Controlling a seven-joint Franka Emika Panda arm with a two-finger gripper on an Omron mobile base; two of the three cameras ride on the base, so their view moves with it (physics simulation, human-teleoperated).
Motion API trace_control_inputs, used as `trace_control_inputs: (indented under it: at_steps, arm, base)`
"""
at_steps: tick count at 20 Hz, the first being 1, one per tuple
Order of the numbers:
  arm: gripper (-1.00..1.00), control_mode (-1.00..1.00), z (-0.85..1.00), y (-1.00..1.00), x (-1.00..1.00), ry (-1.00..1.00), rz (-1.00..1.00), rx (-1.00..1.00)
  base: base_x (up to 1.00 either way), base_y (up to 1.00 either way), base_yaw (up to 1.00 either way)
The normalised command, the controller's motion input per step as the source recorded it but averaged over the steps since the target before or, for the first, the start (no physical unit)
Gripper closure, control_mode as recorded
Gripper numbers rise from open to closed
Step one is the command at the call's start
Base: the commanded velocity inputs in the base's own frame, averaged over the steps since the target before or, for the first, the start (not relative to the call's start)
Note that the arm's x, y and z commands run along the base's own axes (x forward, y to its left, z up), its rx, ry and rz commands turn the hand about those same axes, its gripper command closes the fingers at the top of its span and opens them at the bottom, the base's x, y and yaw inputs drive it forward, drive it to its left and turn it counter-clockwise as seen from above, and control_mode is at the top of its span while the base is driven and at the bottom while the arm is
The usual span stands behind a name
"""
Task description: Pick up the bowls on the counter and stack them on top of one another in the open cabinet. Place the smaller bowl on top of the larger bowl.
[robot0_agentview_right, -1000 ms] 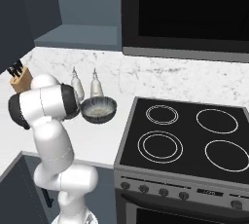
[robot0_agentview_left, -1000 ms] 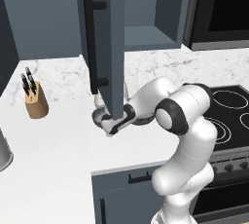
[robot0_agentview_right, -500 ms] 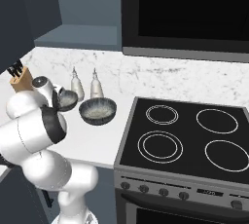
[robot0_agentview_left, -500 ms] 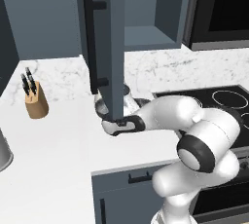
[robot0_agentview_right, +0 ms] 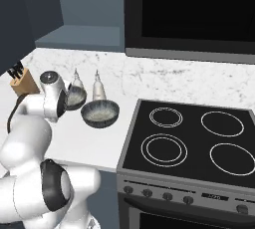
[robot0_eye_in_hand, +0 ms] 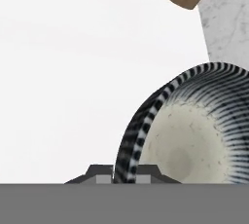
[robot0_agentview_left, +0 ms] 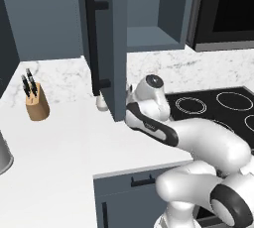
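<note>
At the far left of the right base view sits a tan wooden knife block (robot0_agentview_right: 23,82) on the white marble-patterned counter (robot0_agentview_right: 94,146). Just right of it my arm reaches across to the smaller round dark grey bowl with the speckled pale inside (robot0_agentview_right: 75,98), which is partly hidden behind my wrist. Next along stand two small white shakers (robot0_agentview_right: 98,87) by the back wall, and in front of them the larger matching dark grey bowl (robot0_agentview_right: 100,114) rests alone on the counter, close to the black glass stovetop (robot0_agentview_right: 191,143) that takes the right half.

In the hand view my gripper (robot0_eye_in_hand: 124,177) sits at the bottom centre, its two dark tips pressed together on the striped rim of the smaller bowl, one tip outside the wall and one inside. The bowl reaches away to the right of the frame.

In the left base view, the dark blue-grey cabinet door with its long black bar handle (robot0_agentview_left: 99,48) hangs open at upper left of centre, right above my wrist, with the shelf (robot0_agentview_left: 151,36) behind it.

My worry is the thin edge pinch: the bowl could pivot or slip as I lift. The door also hangs close, so a careless rise may strike it. Taking this bowl first may also put the stack in the wrong order.
</note>
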Motion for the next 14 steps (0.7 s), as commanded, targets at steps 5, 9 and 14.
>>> trace_control_inputs:
  at_steps: [5, 9, 14]
  arm:
    - [1.00, -1.00, 0.01, -0.76, 0.08, 0.00, 0.02, 0.00]
    - [1.00, -1.00, -0.11, -0.22, 0.73, 0.00, 0.10, -0.03]
    - [1.00, -1.00, -0.03, -0.30, 0.10, 0.02, 0.04, 0.00]
  base:
    - [0.00, 0.00, 0.00]
    - [0.00, 0.00, 0.00]
    - [0.00, 0.00, 0.00]
